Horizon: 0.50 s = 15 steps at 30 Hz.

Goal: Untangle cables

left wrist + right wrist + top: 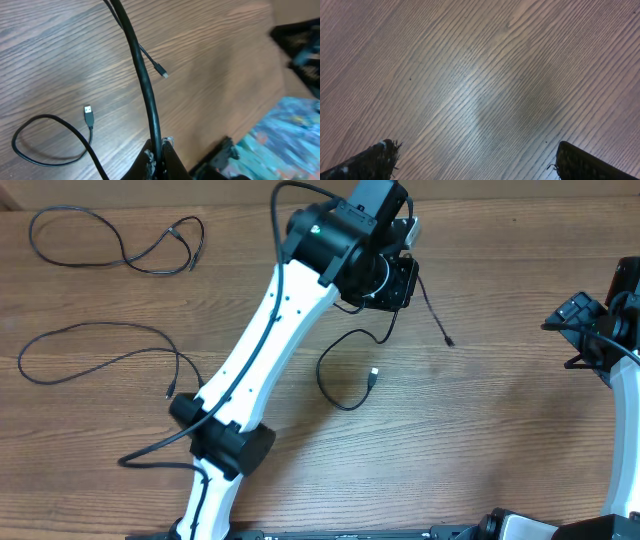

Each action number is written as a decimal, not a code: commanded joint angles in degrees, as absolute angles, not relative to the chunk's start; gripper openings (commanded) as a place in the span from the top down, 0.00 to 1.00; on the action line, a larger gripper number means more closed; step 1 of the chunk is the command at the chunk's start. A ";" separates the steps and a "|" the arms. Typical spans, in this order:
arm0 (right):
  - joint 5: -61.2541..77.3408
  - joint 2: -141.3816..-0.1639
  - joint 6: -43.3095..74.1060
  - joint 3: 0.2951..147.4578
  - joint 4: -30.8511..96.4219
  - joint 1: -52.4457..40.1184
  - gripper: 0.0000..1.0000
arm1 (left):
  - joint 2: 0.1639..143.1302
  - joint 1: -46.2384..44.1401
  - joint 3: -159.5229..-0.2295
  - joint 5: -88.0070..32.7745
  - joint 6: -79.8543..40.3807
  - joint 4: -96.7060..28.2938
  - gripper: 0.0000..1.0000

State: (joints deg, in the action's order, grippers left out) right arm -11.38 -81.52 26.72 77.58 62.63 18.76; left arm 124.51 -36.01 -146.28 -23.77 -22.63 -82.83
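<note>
Two thin black cables lie apart on the wooden table, and a third is held up. One cable (120, 242) curls at the far left. A second cable (95, 345) loops at mid-left. My left gripper (398, 283) is shut on the third cable (340, 375), far centre. In the left wrist view this cable (145, 85) rises from between the fingertips (161, 146). Its USB plug (88, 114) and loop rest on the wood, and its small plug (164, 75) lies farther off. My right gripper (577, 330) stands open at the right edge. Its fingers (375, 160) hold nothing, with only bare wood (480, 90) under them.
The left arm (270, 330) stretches diagonally across the table, with its own thick wire (160, 445) near its base. The left wrist view shows the table edge and a blue patterned surface (285, 140) beyond it.
</note>
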 commanded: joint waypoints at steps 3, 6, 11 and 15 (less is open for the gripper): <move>-11.94 -81.41 26.61 79.37 62.46 19.03 0.00 | 119.20 -36.47 -147.50 -24.86 -25.67 -84.27 0.95; -11.94 -81.41 26.59 79.37 62.48 19.03 0.00 | 119.15 -36.45 -147.48 -21.56 -25.82 -85.84 0.96; -11.92 -81.41 26.59 79.37 62.46 19.03 0.00 | 119.24 -36.73 -147.48 -16.86 -28.51 -89.93 0.96; -11.94 -81.41 26.59 79.37 62.48 19.03 0.00 | 119.24 -36.80 -147.48 -14.87 -35.07 -92.18 0.96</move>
